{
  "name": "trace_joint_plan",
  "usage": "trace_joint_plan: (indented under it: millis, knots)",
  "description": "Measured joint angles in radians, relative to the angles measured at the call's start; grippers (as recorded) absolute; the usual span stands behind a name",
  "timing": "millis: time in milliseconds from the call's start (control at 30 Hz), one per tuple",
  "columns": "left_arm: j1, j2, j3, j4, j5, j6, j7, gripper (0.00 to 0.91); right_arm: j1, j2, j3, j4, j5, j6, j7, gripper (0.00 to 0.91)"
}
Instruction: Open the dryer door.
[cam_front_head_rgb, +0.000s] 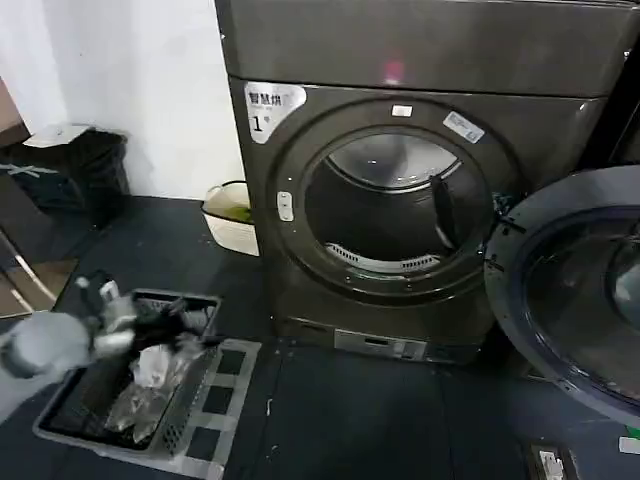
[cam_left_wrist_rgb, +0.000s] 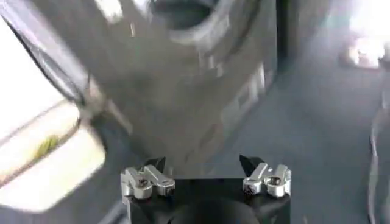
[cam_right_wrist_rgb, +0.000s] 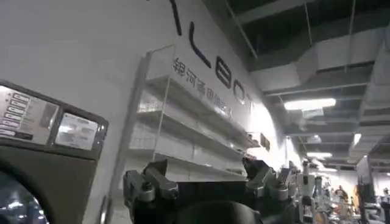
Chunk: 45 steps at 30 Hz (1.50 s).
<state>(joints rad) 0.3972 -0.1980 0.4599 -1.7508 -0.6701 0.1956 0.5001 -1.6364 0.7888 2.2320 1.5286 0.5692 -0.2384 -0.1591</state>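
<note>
- Dryer door (cam_front_head_rgb: 575, 290) swung wide open at the right of the dryer (cam_front_head_rgb: 400, 200) (drum exposed).
- Left end effector (cam_left_wrist_rgb: 206, 170) spread open, low near the basket (cam_front_head_rgb: 120, 440).
- Right end effector (cam_right_wrist_rgb: 204, 176) spread open, empty.

Head looks down at dryer (cam_front_head_rgb: 400, 200), left wrist close, right wrist upward

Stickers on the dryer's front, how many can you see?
4: a white corner sticker marked "1" at top left, a small label above the drum opening, another left of it, and a slanted label at upper right. Others may be hidden.
</note>
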Motion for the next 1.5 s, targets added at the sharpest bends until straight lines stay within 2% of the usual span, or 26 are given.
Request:
trace_joint_plan:
  millis: [100, 333, 733, 867, 1033, 1500]
  knots:
    - [0.039, 0.03, -0.019, 0.036, 0.112, 0.012, 0.073, 0.907, 0.007, 0.0, -0.012, 0.006, 0.0, 0.0, -0.001, 0.907]
    - [0.068, 0.044, -0.02, 0.094, 0.248, 0.012, 0.134, 0.907, 0.002, 0.006, -0.017, 0.015, 0.002, 0.006, -0.008, 0.907]
    - [0.07, 0.025, -0.009, 0.176, 0.388, -0.011, 0.179, 0.907, 0.006, 0.018, -0.027, 0.028, 0.002, 0.004, -0.009, 0.907]
    - [0.068, 0.024, -0.009, 0.189, 0.368, 0.006, 0.164, 0.907, 0.008, 0.018, -0.03, 0.03, 0.002, 0.003, -0.009, 0.907]
    - [0.056, 0.024, -0.01, 0.191, 0.376, 0.013, 0.199, 0.907, 0.01, 0.019, -0.032, 0.033, 0.003, -0.002, 0.0, 0.907]
    - [0.072, 0.051, -0.025, 0.161, 0.407, -0.005, 0.18, 0.907, -0.018, 0.034, -0.008, 0.04, 0.001, 0.014, -0.008, 0.907]
